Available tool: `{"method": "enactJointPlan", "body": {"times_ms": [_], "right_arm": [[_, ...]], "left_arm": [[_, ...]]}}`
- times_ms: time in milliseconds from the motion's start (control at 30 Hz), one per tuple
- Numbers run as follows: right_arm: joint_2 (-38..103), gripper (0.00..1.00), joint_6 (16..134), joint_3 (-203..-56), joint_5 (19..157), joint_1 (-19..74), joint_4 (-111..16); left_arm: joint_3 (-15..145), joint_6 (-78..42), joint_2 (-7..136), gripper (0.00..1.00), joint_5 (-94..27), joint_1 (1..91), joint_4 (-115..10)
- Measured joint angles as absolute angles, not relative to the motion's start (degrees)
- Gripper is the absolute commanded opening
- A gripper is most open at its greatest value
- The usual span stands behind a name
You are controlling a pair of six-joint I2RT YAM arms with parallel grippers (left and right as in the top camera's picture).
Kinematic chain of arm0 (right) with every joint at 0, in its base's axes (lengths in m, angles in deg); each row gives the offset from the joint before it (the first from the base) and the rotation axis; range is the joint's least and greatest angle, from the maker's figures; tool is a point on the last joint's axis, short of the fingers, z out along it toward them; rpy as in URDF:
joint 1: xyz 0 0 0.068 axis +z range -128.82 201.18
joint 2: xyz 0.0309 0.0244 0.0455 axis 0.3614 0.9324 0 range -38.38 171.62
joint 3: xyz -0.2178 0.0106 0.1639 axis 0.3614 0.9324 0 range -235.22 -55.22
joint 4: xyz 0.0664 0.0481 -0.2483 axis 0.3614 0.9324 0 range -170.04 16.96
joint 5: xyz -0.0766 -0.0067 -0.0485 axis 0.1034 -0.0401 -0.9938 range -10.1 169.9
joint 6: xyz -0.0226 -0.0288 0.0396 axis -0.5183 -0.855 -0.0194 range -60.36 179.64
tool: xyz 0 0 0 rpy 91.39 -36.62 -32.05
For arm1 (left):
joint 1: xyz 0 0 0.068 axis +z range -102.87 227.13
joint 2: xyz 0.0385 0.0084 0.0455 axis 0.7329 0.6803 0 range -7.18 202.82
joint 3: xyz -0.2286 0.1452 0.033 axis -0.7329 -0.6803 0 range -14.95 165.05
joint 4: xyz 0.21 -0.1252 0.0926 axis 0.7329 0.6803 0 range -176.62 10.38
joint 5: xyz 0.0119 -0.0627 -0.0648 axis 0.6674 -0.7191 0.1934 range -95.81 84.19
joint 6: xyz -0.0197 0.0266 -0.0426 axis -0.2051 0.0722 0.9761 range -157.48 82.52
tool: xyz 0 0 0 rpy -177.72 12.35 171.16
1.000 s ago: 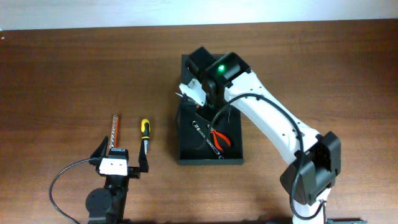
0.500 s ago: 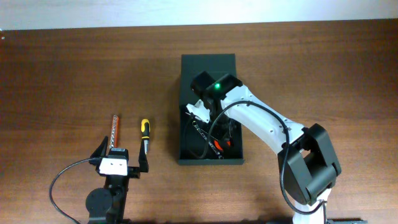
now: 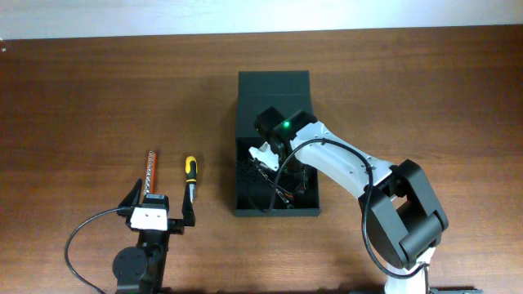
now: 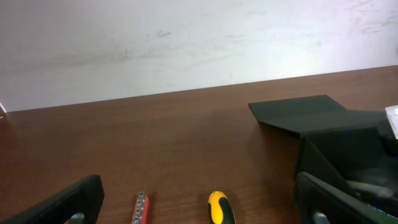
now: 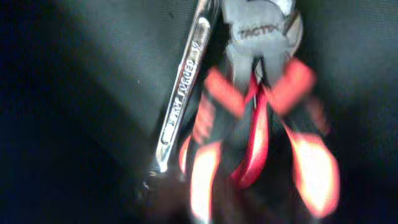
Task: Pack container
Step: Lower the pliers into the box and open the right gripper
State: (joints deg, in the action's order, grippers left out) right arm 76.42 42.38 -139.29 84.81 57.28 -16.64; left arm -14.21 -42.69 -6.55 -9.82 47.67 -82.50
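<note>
Left gripper (image 3: 161, 206) sat wide open at the near bench (image 3: 82, 106) edge, a screwdriver (image 3: 189, 173) and red bit strip (image 3: 149, 170) just beyond. Right gripper (image 3: 265, 159) hung inside the container (image 3: 274, 88) mid-bench, its opening impossible to tell, over pliers (image 5: 255, 124) and wrench (image 5: 183, 87). Open wood ran to the white wall (image 4: 186, 43).

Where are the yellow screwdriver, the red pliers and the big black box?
Screwdriver (image 3: 189, 169): overhead view, on its yellow handle.
Pliers (image 5: 261, 31): right wrist view, on the grey head.
Box (image 3: 274, 90): overhead view, on its open lid flap.
</note>
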Motion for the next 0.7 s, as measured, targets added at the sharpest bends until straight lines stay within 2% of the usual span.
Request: {"method": "enactJointPlan", "body": {"times_ms": [33, 400, 500, 700], "right_arm": [[76.42, 0.99, 42.6, -139.29, 84.83, 57.28, -16.84], [76.44, 0.99, 43.43, -140.84, 84.81, 57.28, -15.28], [76.44, 0.99, 45.9, -147.58, 84.81, 57.28, -12.14], [76.33, 0.99, 49.49, -171.33, 83.56, 57.26, -1.16]], "left_arm": [[-14.21, -42.69, -6.55, 0.99, -9.82, 47.67, -82.5], [-14.21, -42.69, -6.55, 0.99, -9.84, 47.67, -82.5], [-14.21, -42.69, -6.55, 0.99, -9.84, 47.67, -82.5], [-14.21, -42.69, -6.55, 0.99, -9.84, 47.67, -82.52]]}}
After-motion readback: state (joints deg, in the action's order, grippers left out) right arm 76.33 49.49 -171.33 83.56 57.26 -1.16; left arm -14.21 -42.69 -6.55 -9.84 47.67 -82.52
